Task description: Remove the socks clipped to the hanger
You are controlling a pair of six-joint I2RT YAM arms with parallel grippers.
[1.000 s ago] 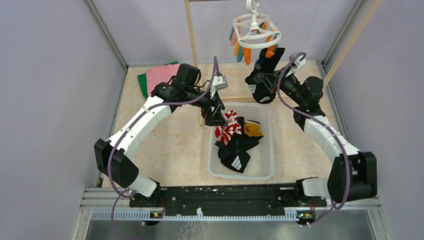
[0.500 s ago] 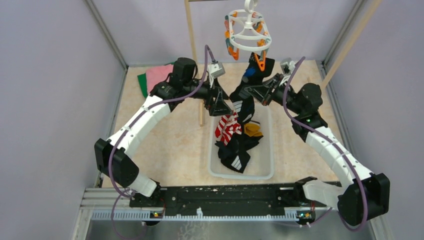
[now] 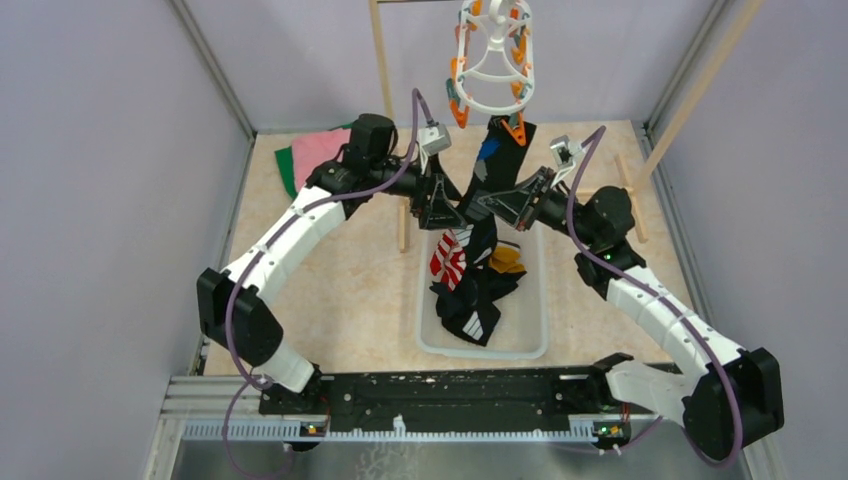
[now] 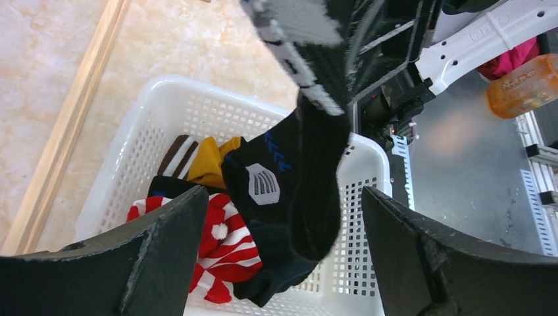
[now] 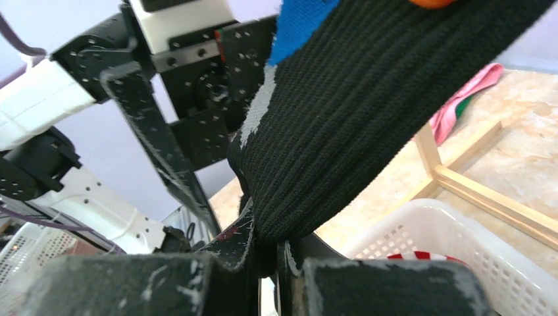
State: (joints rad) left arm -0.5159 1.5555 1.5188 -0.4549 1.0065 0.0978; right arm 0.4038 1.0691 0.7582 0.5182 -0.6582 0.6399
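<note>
**Right tool** (image 5: 266, 253): pressed together, pinching the black sock (image 3: 503, 150) partway down its length.

**Sock:** its top edge sits in an orange peg (image 3: 513, 124) of the hanger (image 3: 492, 75). The hanger hangs tilted above the far end of the basket (image 4: 164, 112). The sock is not yet released.

**Left tool** (image 4: 283, 210): spread wide and holding nothing. It hovers over the basket with the sock's toe dangling between its fingers.

**Basket contents:** the red-and-white striped sock (image 4: 224, 243), a mustard sock (image 4: 207, 164) and other dark socks.

**Step in hand, as I judge it:** bringing this still-pegged sock to the left tool to grasp. I would draw steadily down along the sock's own line. A sideways tug would likely swing the tilted hanger and not open the peg. I would close the left tool on the sock and let go only over the basket.

The far pegs hold no more socks.
</note>
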